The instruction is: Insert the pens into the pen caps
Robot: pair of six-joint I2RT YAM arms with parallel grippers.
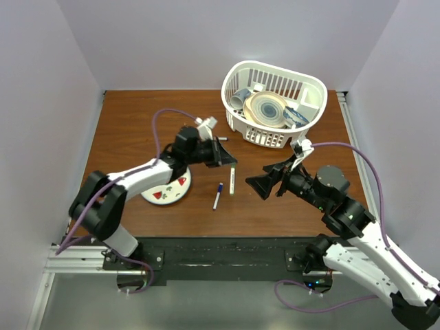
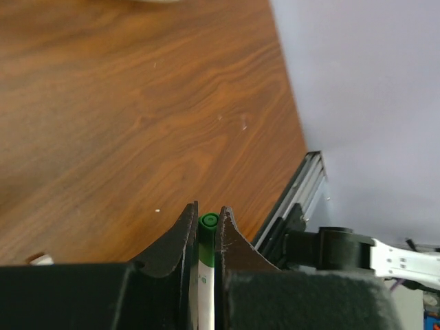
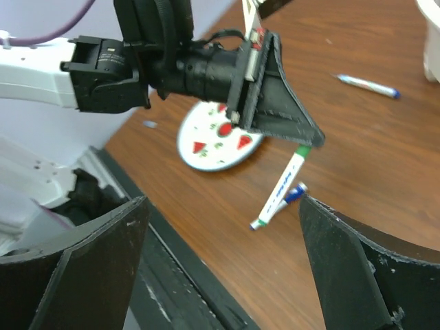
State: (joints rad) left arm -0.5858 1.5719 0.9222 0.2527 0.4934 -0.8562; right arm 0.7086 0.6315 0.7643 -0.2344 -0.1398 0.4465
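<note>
Near the middle of the table (image 1: 137, 124), the left gripper (image 1: 223, 157) is clamped narrow on the top end of a green pen (image 1: 232, 180). In the left wrist view the pen's round green end pokes out between the fingertips (image 2: 187, 230). The white barrel slants down from the gripper toward the near edge. Its lower end is green too, and I cannot tell whether it touches the wood.

A blue pen (image 1: 217, 196) lies flat just beside that lower end, on the side toward the left edge. A third pen (image 3: 368, 84), dark at one end, lies further back, between the left gripper and the basket (image 1: 275, 69) in the far right corner.

The right gripper (image 1: 261, 184) hovers near the green pen on its right, jaws spread wide and holding nothing. A plate (image 1: 167, 194) with red shapes sits by the left arm, toward the near edge.
</note>
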